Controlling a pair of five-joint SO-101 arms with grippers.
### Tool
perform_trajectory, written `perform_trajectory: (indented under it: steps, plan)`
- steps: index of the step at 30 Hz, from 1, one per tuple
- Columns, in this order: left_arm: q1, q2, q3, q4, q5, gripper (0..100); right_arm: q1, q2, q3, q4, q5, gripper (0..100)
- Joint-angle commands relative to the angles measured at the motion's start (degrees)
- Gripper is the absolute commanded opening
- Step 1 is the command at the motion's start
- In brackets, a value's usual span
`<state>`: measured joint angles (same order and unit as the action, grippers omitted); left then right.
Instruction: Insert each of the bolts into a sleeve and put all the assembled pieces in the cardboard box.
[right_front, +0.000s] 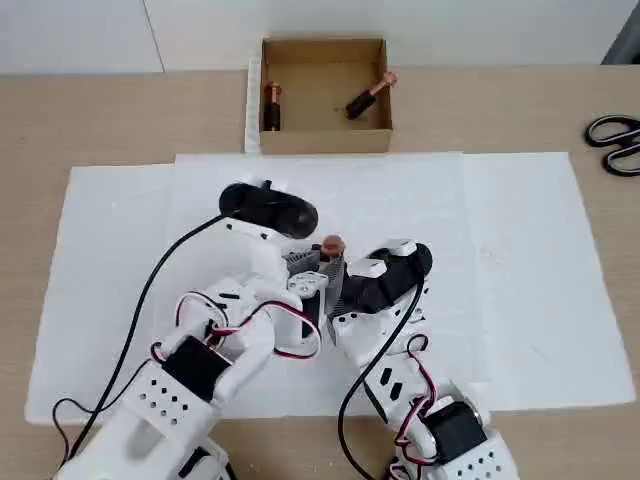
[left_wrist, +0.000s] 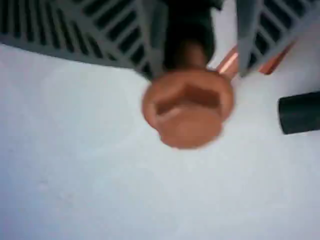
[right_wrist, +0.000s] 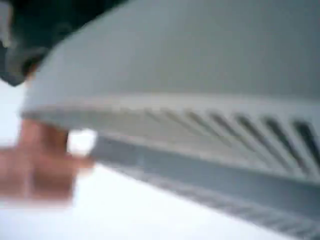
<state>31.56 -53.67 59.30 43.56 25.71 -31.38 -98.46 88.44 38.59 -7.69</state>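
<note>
An open cardboard box (right_front: 325, 140) stands midway along the worktop's far edge. It holds two copper bolts in dark sleeves: one piece (right_front: 270, 105) by the left wall, another piece (right_front: 366, 96) lying slantwise at the right. A third bolt (left_wrist: 187, 107), hexagon-headed, sits in a black sleeve (left_wrist: 187, 35) near the worktop's middle.

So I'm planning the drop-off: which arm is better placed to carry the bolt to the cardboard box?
Left, probably. Its wrist view shows the bolt clamped in the left gripper; the cardboard box lies farther off, at the worktop's far edge. The right gripper only crowds alongside; its hold is unclear.
</note>
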Motion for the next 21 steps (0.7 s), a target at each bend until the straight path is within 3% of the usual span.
perform_trajectory:
  steps: [1,10,16,21]
  plan:
    - [0.26,-0.09,-0.84,3.16,0.26,17,1.1,-1.36,-3.16,-0.57,-0.18,0.5]
    - [-0.44,-0.18,-3.47,5.89,0.26,17,1.27,-1.36,-3.16,-0.57,-0.18,0.5]
    - [1.93,-0.09,-7.25,10.55,-4.92,17,1.27,-1.36,-3.16,-0.57,-0.18,0.5]
    - [-4.48,-0.09,-12.0,15.12,-5.1,17,1.36,-1.36,-3.16,-0.57,-0.18,0.5]
